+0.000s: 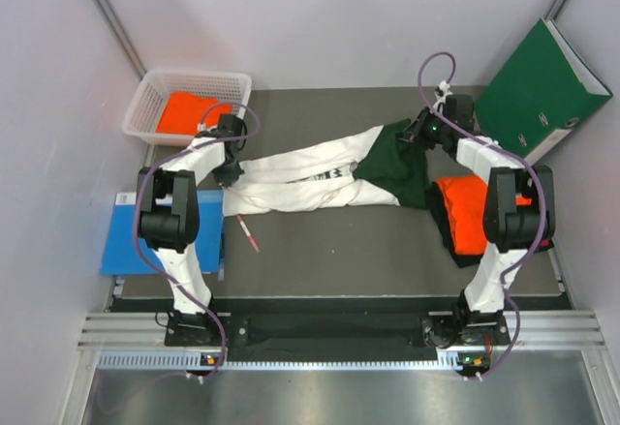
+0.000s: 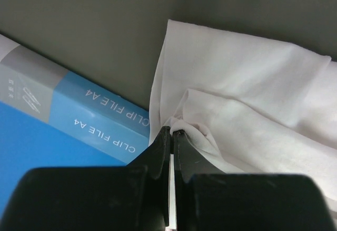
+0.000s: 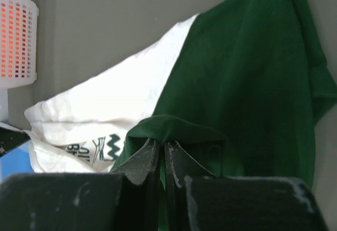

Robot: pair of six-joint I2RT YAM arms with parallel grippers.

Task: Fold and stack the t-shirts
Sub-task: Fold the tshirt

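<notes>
Slippage is my worry here. The left gripper (image 2: 171, 132) is pinched shut on a thin white fold and the right gripper (image 3: 160, 142) is shut on a ridge of green sleeve (image 3: 242, 83), so a hard pull might yank the cloth free. The white t-shirt (image 1: 300, 168) is strung between them over mid-bench (image 1: 339, 241), bunched lengthwise and twisted.

Closed in on three sides by plain pale lilac wall panels (image 1: 320, 18), joined at the back corners by slim grey metal struts (image 1: 108, 18). Floored with a flat, dark grey matte tabletop (image 1: 339, 241). Edged along the near side by a ribbed aluminium rail (image 1: 562, 333), then a brushed steel sheet (image 1: 329, 396). Lit evenly and softly.
</notes>
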